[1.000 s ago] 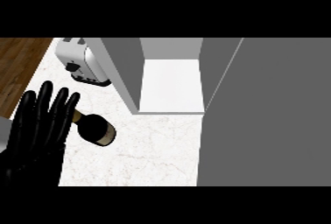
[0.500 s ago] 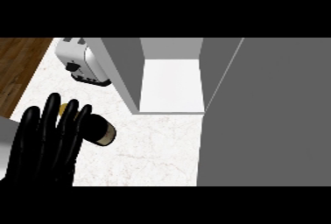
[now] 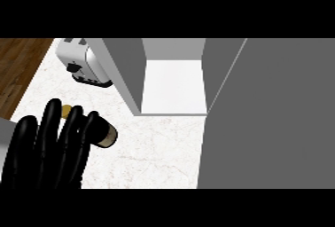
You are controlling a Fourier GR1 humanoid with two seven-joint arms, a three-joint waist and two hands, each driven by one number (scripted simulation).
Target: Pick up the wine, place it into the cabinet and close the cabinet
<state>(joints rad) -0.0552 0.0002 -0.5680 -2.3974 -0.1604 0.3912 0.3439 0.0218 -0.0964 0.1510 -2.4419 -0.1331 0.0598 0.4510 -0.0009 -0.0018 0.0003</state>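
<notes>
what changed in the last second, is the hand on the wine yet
The left hand moved right, over the wine bottle. Its straight fingers now cover most of the bottle and are not visibly curled round it. The wine bottle, the toaster and the open cabinet stayed put.

Most of the wine bottle [image 3: 107, 134], at the lower left of the frame, is hidden under the straight fingers of the left hand [image 3: 49, 150]. Only its dark base and a small tan bit of its top show. Whether the hand touches it cannot be told. The hand's wrist is cut off at the bottom edge. The toaster [image 3: 82, 62] and the open cabinet [image 3: 173, 86] are cut off at the top.
</notes>
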